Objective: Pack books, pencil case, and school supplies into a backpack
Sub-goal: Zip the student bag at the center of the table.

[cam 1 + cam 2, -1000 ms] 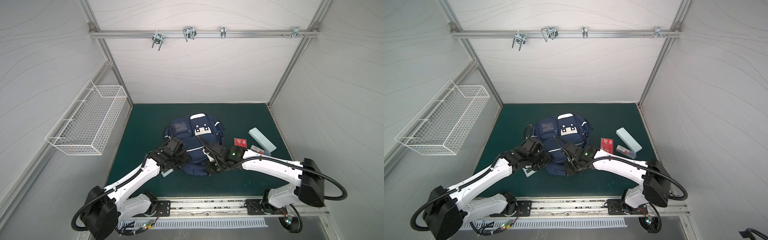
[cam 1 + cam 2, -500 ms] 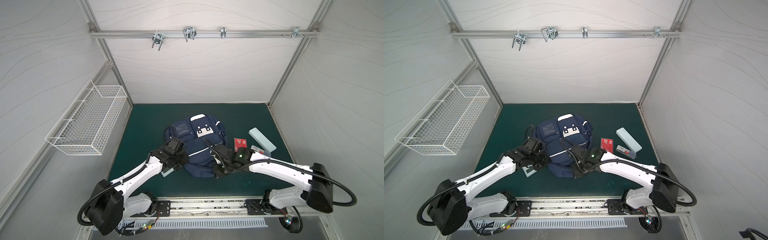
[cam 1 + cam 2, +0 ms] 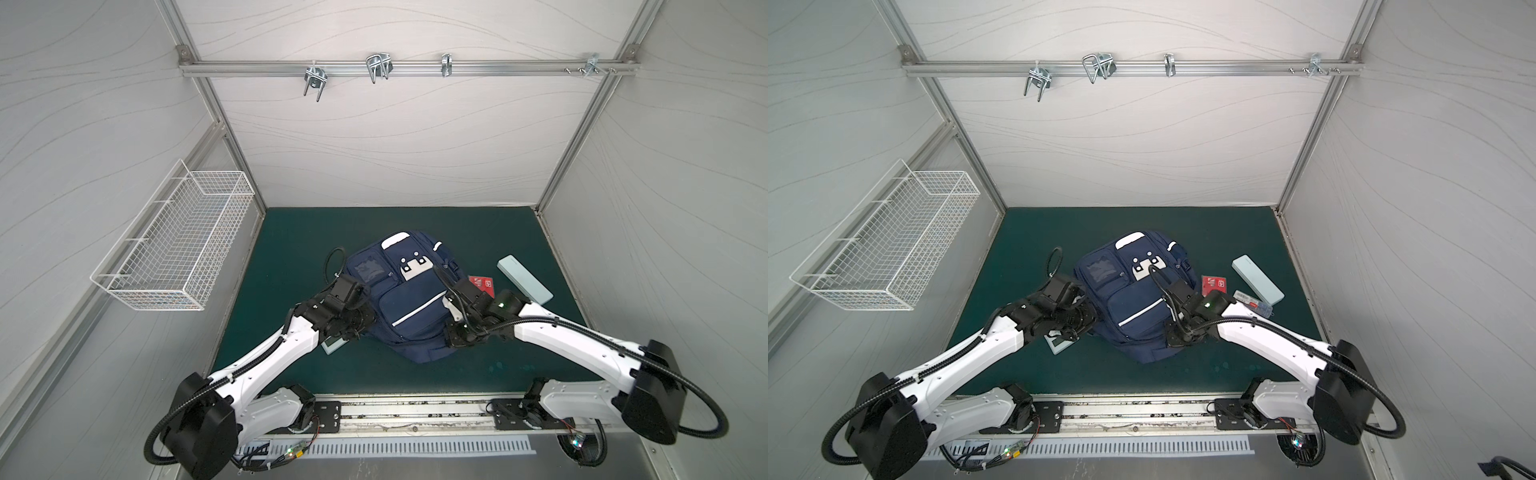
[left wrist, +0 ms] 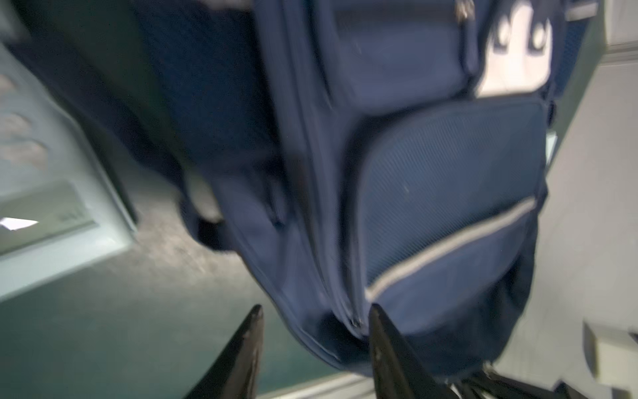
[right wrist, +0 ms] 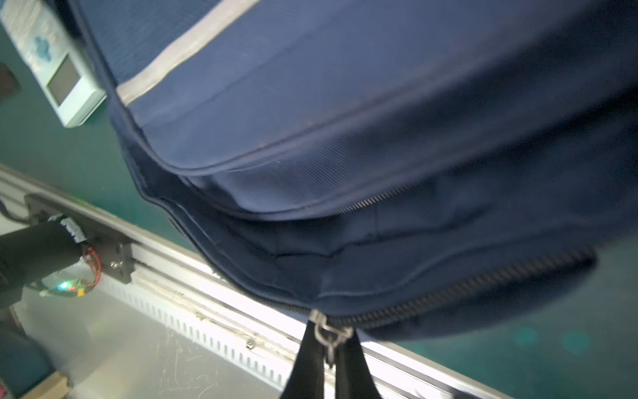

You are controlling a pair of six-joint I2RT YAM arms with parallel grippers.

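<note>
Right gripper [image 5: 328, 345]: is pinching shut on the metal zipper pull [image 5: 330, 332] at the backpack's edge nearest the robot's base.
Zipper seam: is showing dark teeth running along that edge away from the pull.
Left gripper [image 4: 314, 312]: is standing with its fingers apart and gripping nothing. The backpack's near corner is sitting between them, close against one finger, though this wrist view is blurred.
Backpack [image 3: 411, 307]: is lying front-up in the middle of the green mat [image 3: 291, 249] between the two arms, with its white stripe and white patch facing up.
Calculator [image 5: 58, 76]: is lying flat on the mat just beside the backpack's left side. In both top views it is partly hidden under the left arm [image 3: 334, 345].
Red book [image 3: 482, 284]: is lying flat on the mat just beside the backpack's right side, beyond the right wrist.
Pencil case [image 3: 524, 280]: is lying on the mat further right, apart from the backpack.
Clear box [image 3: 1252, 300]: is lying just beside the pencil case, between it and the right arm.
Wire basket [image 3: 174, 241]: is hanging on the left wall, off the mat.
</note>
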